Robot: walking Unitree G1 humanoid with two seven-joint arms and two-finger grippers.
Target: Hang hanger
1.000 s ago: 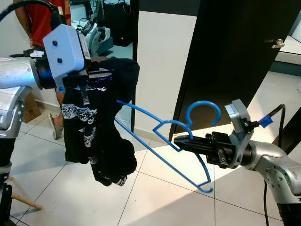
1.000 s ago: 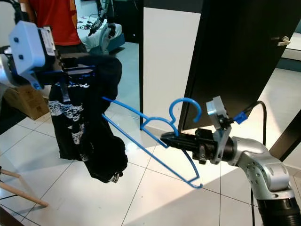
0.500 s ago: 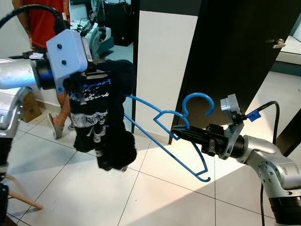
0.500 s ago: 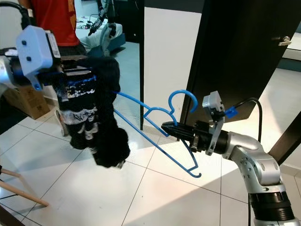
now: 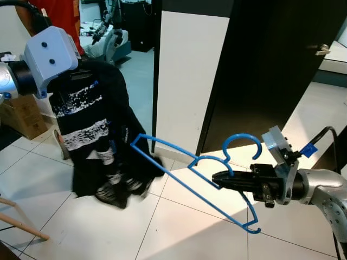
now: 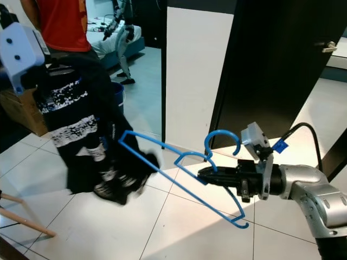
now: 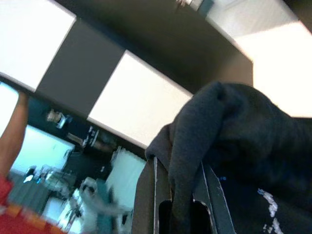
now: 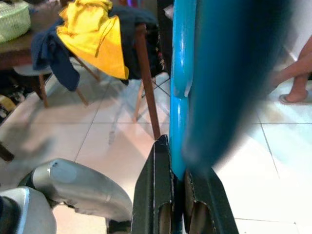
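White floor tiles (image 5: 179, 238), glossy, sunlit patch at right; dark door (image 5: 271, 70) with metal handle (image 5: 321, 50) behind; white wall panel (image 5: 187, 70) beside it.

Item 1: blue hanger (image 5: 190, 173), wire-frame type, held out horizontally above the floor, hook (image 5: 238, 143) curling upward just over the right gripper's fingertips. One shoulder end reaches to the edge of the garment; the other end dips low toward the tiles.

Item 2: right gripper (image 5: 217, 177), black fingers clenched on the hanger near its neck. The right wrist view shows the blue bar (image 8: 178, 87) pinched between the two fingers (image 8: 158, 185).

Item 3: dark garment (image 5: 97, 141), black with white speckled bands, hanging in a loose bundle from the left gripper (image 7: 178, 204), raised at upper left. In the left wrist view, fabric (image 7: 234, 146) is draped over and between the fingers, which are clamped on it.

Item 4: person in a red top (image 6: 62, 24), standing behind the garment.

Item 5: wooden chair (image 8: 141, 68) carrying yellow cloth (image 8: 95, 34) and dark blue clothing (image 8: 51, 48), seen in the right wrist view.

Item 6: cardboard box (image 5: 19, 116), far left, contents not visible.
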